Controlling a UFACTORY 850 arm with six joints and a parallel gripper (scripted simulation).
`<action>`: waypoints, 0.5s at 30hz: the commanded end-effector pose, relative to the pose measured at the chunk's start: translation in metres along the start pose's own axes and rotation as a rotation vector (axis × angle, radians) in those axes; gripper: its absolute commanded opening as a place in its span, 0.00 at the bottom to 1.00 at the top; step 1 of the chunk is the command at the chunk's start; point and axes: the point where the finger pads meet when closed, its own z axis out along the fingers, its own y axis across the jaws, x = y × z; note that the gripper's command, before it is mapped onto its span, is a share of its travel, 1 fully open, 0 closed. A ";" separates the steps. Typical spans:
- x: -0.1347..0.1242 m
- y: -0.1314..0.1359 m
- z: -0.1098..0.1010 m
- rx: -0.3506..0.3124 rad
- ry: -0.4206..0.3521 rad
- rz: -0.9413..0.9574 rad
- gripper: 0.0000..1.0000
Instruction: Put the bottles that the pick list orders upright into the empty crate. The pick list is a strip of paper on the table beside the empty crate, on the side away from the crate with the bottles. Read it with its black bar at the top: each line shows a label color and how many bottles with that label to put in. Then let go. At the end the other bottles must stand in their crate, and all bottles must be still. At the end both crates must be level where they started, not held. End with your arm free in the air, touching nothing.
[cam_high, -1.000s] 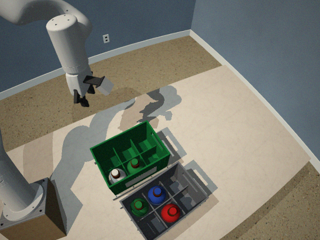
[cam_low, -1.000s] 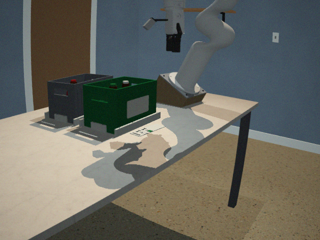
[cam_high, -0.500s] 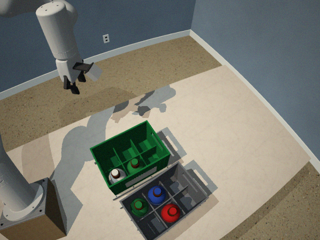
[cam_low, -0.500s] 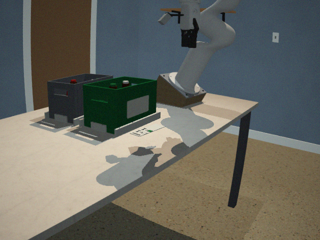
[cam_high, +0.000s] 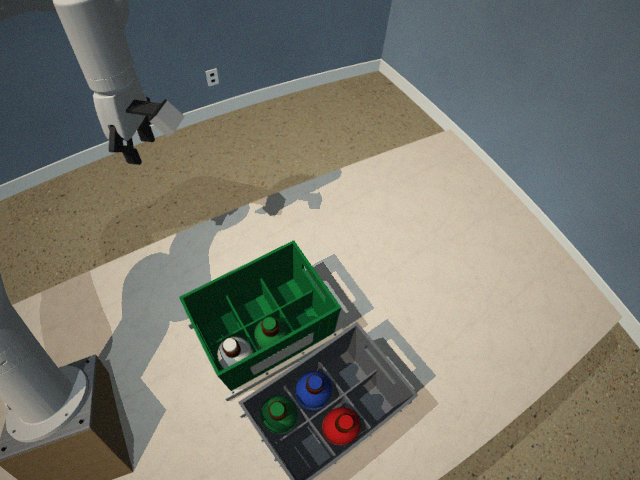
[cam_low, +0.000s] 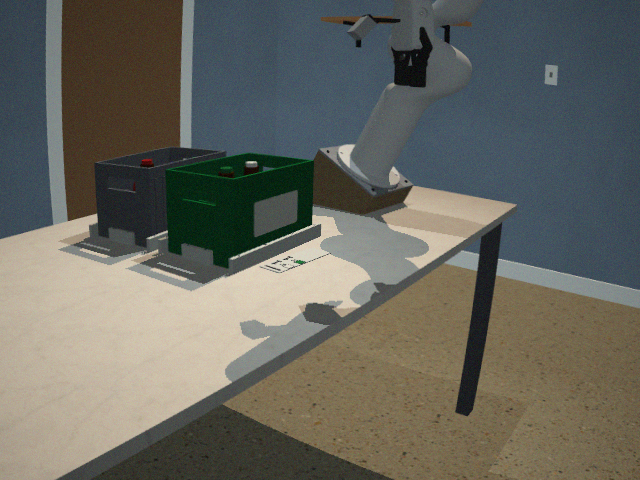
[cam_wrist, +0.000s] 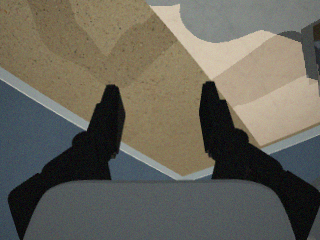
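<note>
While pincer (cam_high: 135, 146) hung high beyond tabletop (cam_high: 465, 248) edge, jaws apart, gripping nothing, green crate (cam_high: 206, 304) held white-label bottle (cam_high: 232, 350) beside green-label bottle (cam_high: 268, 330).

Light falls from high up and somewhat behind the arm, bright and even, with no glare anywhere. It throws a hard-edged grey shadow of the arm (cam_high: 93, 56) across the pale table (cam_high: 465, 258) and over its edge onto the speckled floor (cam_high: 155, 170). The crates cast short slatted shadows beside them. Straight lines bow near the overhead view's borders (the baseboard curves noticeably). Everything looks slightly soft and coarse-grained.
</note>
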 end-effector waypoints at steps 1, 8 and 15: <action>-0.017 -0.014 -0.008 0.000 0.002 0.000 0.65; -0.020 -0.016 -0.009 0.000 0.002 0.000 0.65; -0.020 -0.016 -0.009 0.000 0.002 0.000 0.65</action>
